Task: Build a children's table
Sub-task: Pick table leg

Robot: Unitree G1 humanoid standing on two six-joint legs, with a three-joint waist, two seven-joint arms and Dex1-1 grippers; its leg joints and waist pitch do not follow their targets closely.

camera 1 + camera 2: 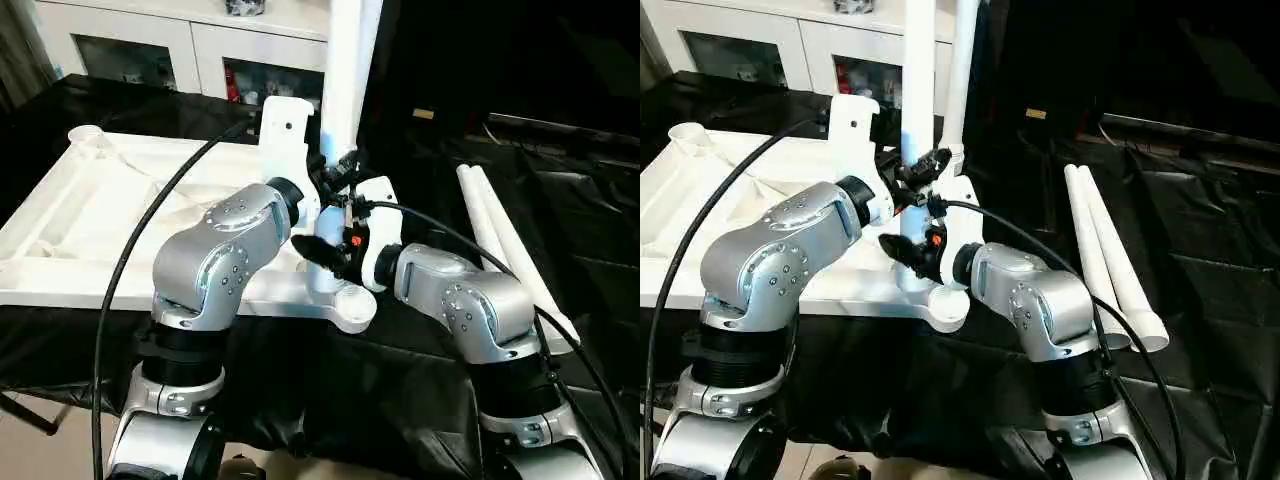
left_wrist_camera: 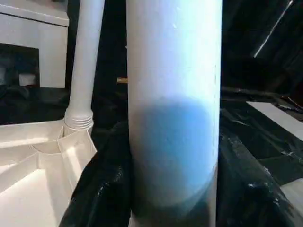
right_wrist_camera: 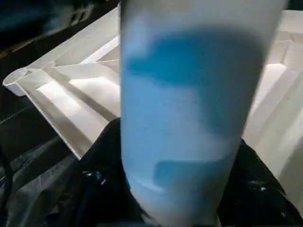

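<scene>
The white table top (image 1: 90, 215) lies ribbed side up on the black drape. One white leg (image 1: 918, 90) is held upright beside the near right corner socket (image 1: 352, 306). Both grippers are shut on this leg: my left gripper (image 1: 922, 172) holds it higher up, and my right gripper (image 1: 912, 256) holds it lower down. In the left wrist view black fingers (image 2: 97, 189) press either side of the leg (image 2: 173, 71); the right wrist view shows the same grip on the leg (image 3: 189, 94). A second leg (image 2: 85, 61) stands in the far right corner socket.
Two loose white legs (image 1: 510, 240) lie side by side on the black drape to the right of the top. A white cabinet (image 1: 190, 50) stands behind the work surface. The far left corner socket (image 1: 85, 133) holds nothing. Black cables run over both forearms.
</scene>
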